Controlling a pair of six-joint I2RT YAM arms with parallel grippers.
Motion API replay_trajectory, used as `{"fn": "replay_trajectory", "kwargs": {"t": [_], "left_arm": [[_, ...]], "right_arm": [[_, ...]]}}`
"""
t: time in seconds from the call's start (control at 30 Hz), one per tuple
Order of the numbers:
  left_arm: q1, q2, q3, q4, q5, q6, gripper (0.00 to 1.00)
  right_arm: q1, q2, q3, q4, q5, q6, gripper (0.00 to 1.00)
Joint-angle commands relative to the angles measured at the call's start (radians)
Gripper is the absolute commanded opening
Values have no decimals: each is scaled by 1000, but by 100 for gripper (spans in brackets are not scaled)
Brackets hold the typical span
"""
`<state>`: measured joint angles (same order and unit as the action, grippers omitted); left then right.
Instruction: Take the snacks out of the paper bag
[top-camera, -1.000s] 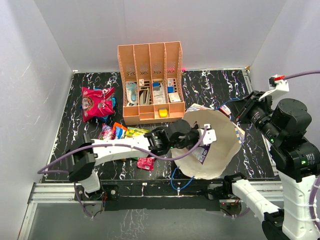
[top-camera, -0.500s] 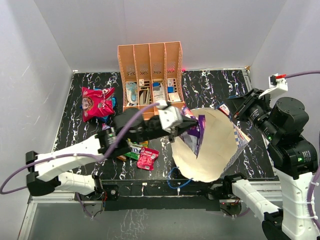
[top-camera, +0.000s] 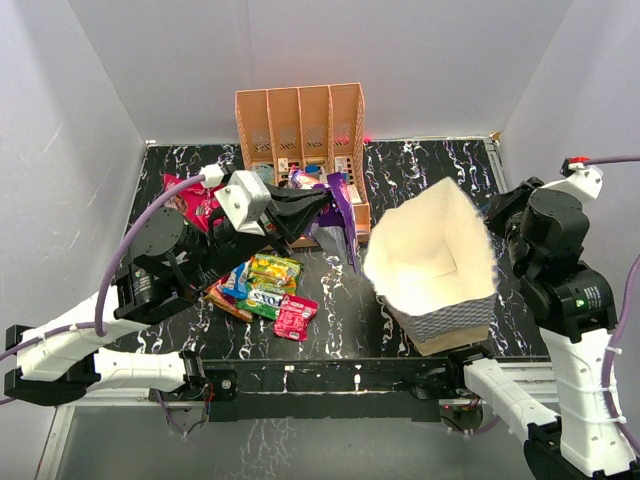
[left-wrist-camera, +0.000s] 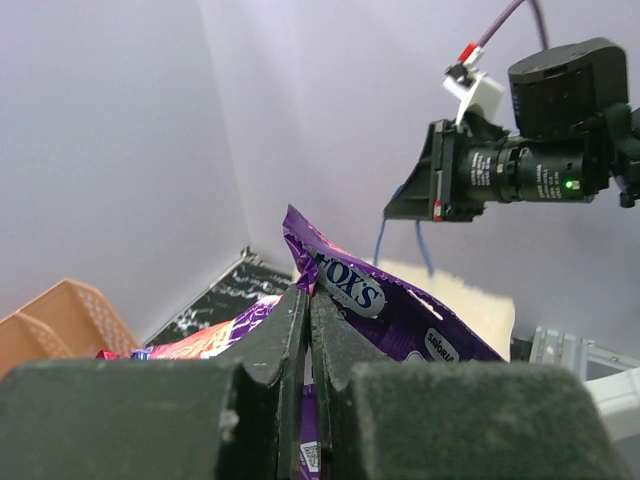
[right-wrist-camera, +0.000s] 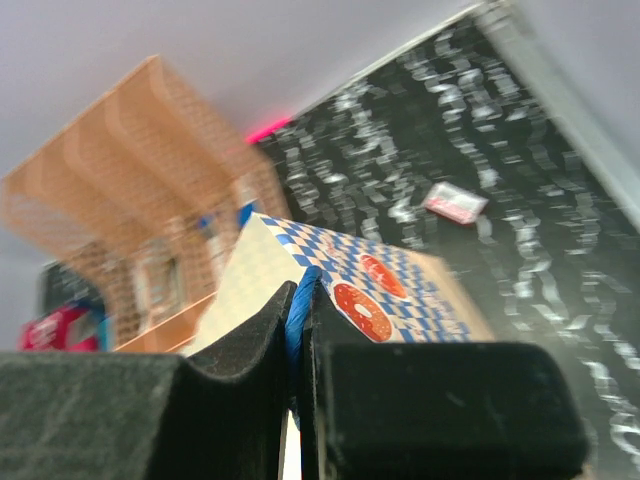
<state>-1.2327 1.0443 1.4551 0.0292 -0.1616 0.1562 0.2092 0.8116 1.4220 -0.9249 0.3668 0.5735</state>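
The paper bag (top-camera: 435, 262) stands upright at the right, mouth open, its cream inside showing. My right gripper (top-camera: 497, 213) is shut on its blue cord handle (right-wrist-camera: 300, 298) at the bag's far rim; the blue check and red ring pattern (right-wrist-camera: 392, 280) shows in the right wrist view. My left gripper (top-camera: 322, 203) is raised left of the bag and shut on a purple FOX'S packet (top-camera: 343, 215), which hangs from it. The packet also shows in the left wrist view (left-wrist-camera: 372, 300), pinched at its top edge. Several snacks (top-camera: 262, 284) lie in a pile on the table, a red one (top-camera: 294, 318) nearest.
An orange slotted organizer (top-camera: 300, 120) stands at the back, just behind the held packet. A pink-red packet (top-camera: 188, 205) lies at the far left. A small pink packet (right-wrist-camera: 455, 203) lies on the table behind the bag. White walls close in both sides.
My left gripper has drawn the purple packet out of the bag and lifted it left, toward the organizer. The bag has swung from tilted to upright.
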Motion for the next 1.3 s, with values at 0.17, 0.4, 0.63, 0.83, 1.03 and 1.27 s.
{"fn": "replay_trajectory", "kwargs": {"t": [0.17,0.4,0.63,0.83,1.03,1.27], "left_arm": [[-4,-25,43,-80,-172,33,0],[-4,1,44,-170,-310,49,0],[-4,22,9,-329,-513,-21,0],[7,82,-75,-593,-728,-164,0],[74,143,-293,-686,-762,-259,0],[107,264,-523,-459,-777,-78,0]], "right_arm": [[-1,-106,-158,86,353,-213,10],[0,-141,-204,61,386,-221,32],[-1,-126,20,-7,271,-262,75],[-1,-149,204,-56,121,-249,97],[-1,-181,253,-68,37,-242,98],[-1,-193,283,-89,-14,-242,98]]}}
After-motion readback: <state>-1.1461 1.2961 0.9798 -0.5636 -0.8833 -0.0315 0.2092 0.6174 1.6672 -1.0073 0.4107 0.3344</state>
